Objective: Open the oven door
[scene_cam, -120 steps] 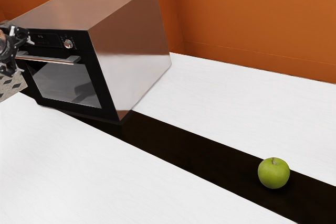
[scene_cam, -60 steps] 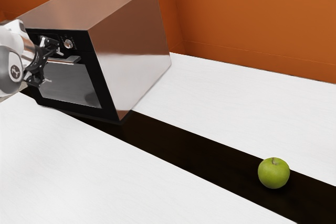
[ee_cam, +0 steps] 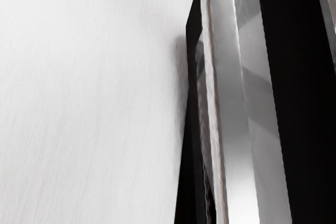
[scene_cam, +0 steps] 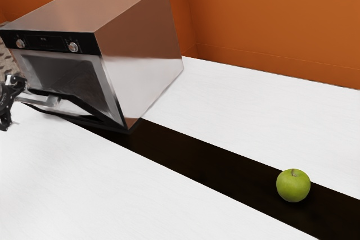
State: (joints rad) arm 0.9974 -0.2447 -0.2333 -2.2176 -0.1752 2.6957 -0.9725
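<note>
The oven stands on the white counter, toward the exterior view's left. Its door is partly open: the upper edge leans outward and down, away from the oven front, and above it one can see into the dark inside. The door is not lying flat.

The hand is at the left edge of the exterior view, in front of the door and at the handle. It is in released state: its two fingers are spread well apart, one higher and one lower, and the end of the handle reaches in the space between them. If one finger touches the handle, I cannot tell.

Over the opening, the black control panel carries two round knobs, one near each end.

In the wrist view, long pale and grey strips of the oven run beside a black part, with the white counter next to them. Which strip belongs to which part is difficult to say.

A green apple sits on the dark band of the counter, well apart from the oven. Behind is an orange wall.
</note>
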